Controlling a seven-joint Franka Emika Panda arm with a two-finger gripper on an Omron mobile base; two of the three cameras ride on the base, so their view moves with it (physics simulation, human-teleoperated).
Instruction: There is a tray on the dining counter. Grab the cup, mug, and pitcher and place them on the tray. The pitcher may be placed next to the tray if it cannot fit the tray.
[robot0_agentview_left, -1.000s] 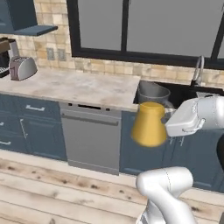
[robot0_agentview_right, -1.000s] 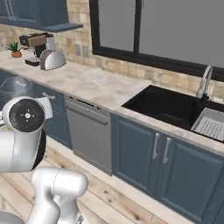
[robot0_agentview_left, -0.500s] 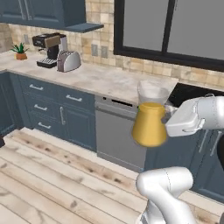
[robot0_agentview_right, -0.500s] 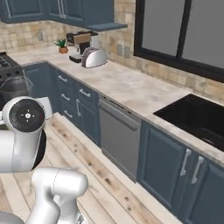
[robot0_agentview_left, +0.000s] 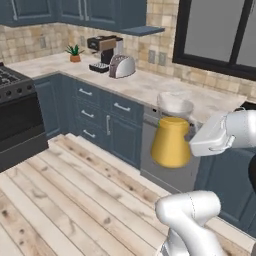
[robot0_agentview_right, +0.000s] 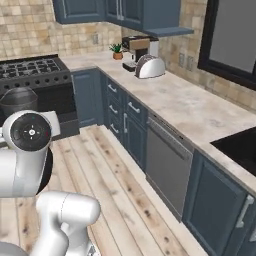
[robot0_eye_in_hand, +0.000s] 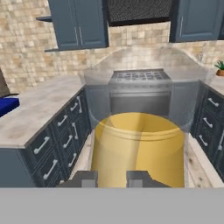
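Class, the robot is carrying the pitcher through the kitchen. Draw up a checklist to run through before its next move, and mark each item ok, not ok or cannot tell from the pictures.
1. Pitcher off every surface and carried in the air: ok.
2. Claw closed on the pitcher, fingertips against its wall in the hand view: ok.
3. Pitcher upright, orange-yellow contents level, no spill seen: ok.
4. Tray in sight: ok, a deep-blue edge shows at the far left of the hand view.
5. Free room on the tray for the pitcher: cannot tell, most of it is out of frame.
6. Cup and mug already on the tray: cannot tell.
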